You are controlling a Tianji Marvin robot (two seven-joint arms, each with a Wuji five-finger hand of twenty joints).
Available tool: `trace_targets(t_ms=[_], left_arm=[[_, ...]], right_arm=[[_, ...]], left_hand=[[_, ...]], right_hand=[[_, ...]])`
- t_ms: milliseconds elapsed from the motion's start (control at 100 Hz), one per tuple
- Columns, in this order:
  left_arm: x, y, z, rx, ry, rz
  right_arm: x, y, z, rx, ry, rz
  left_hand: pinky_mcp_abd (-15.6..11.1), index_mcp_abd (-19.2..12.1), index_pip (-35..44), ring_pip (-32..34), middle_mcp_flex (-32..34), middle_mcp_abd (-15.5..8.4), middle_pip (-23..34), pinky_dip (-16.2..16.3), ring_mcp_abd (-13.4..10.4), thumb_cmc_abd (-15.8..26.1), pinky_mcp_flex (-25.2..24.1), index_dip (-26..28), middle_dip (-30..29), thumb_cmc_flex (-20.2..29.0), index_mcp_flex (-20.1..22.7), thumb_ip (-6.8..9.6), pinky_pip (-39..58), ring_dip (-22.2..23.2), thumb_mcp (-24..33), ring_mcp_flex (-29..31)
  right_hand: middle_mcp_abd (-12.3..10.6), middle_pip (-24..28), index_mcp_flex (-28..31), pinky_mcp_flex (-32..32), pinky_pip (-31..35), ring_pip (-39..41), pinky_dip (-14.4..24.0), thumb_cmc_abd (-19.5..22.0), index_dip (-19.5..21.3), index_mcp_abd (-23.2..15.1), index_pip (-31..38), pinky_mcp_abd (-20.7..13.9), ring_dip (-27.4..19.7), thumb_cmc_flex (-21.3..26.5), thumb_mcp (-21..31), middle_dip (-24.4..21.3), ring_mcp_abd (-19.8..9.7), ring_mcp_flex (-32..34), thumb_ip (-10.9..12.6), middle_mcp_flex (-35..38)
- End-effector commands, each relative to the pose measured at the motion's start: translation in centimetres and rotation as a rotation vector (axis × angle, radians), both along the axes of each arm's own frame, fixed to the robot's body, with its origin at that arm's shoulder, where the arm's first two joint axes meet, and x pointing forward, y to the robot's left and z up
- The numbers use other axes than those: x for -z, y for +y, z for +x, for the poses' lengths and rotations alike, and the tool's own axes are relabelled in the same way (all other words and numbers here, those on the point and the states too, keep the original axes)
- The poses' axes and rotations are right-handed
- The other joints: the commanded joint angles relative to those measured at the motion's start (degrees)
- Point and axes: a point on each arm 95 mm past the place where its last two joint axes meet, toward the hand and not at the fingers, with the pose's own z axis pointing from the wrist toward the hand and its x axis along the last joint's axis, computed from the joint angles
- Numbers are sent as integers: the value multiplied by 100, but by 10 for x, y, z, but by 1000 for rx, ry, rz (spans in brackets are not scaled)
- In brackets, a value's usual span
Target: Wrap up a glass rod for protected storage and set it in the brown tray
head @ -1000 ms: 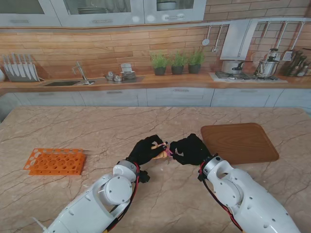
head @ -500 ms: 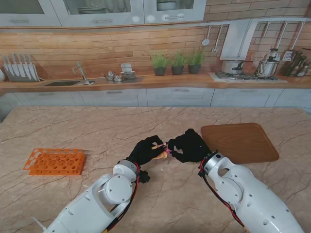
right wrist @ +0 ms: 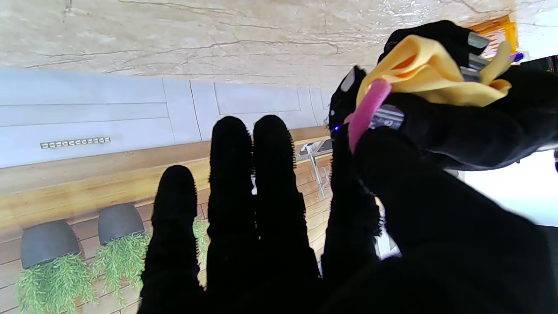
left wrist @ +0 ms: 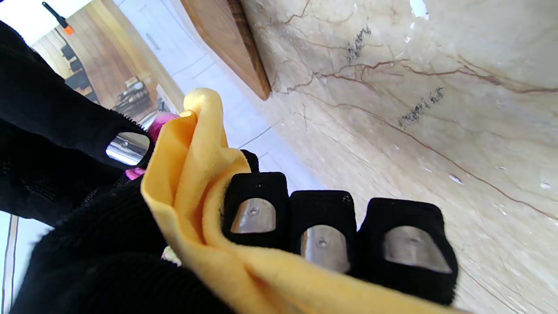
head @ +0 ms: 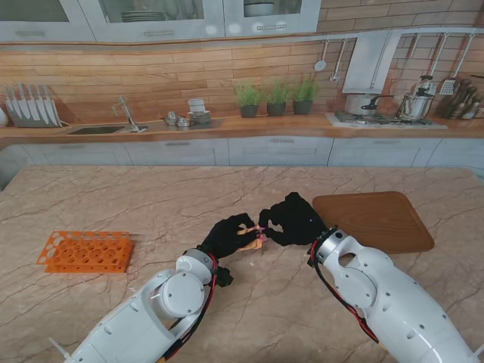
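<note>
Left hand (head: 229,236) bunches the soft yellow cloth (left wrist: 196,174) above the table (head: 151,197), right hand (head: 291,220) pinching the pink tie (right wrist: 368,111) poking out — soft, bendy, well short of the brown tray (head: 374,221).

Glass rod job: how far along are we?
Done: the yellow cloth is gathered in the left robot hand. In hand: the right robot hand pinches a pink piece at the cloth's end; the rod itself isn't visible. Left: finish wrapping, then carry it to the brown tray, which holds nothing.
</note>
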Motion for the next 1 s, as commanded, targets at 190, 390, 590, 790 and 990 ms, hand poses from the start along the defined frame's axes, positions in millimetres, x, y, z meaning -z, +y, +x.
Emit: trace_targets(t_ms=[190,390,590,790,990], left_arm=[[0,-3,-3,24,9,-6],[1,-3,-3,42,10,-9],[1,-4,-4,60,13,-9],[2,-5,-4,68,13,-9],[2,-5,-5,76,15,-10]], right_arm=[[-4,3,4,-11,-11,6],[-4,4,7,-11,-8,7],[-5,5,11,-17,-6,8],[-5,5,16,-19,-1,8],[-4,6,20,-18,4,6]], left_hand=[[-32,-26,205,423,276,-540,377,159,-340,-152,99,115,145,576,127,482,1470,74,723,147],[-45,-32,188,438,276,-534,393,220,-341,-176,101,135,139,547,170,477,1470,72,778,147],[-48,-30,180,448,275,-538,402,251,-348,-195,103,147,137,537,181,478,1470,72,809,147],[-50,-53,170,453,275,-531,409,278,-348,-209,104,156,134,522,197,478,1470,70,833,147],[-59,-63,159,464,274,-539,412,305,-346,-207,108,167,132,507,202,478,1470,72,852,147]], right_hand=[[-13,116,28,1,152,97,-59,215,213,-921,231,37,-11,355,35,-11,-190,82,-17,74],[-15,124,-15,3,155,94,-65,272,219,-996,217,32,-14,364,-53,-1,-194,87,-5,77],[-24,119,-68,10,160,84,-72,359,244,-1124,206,17,-19,394,-177,14,-201,94,11,72],[-28,112,-99,12,160,75,-76,399,237,-1174,185,13,-21,395,-262,29,-206,85,22,55],[-33,109,-125,12,161,70,-79,420,191,-1201,148,13,-22,385,-315,48,-215,89,31,54]])
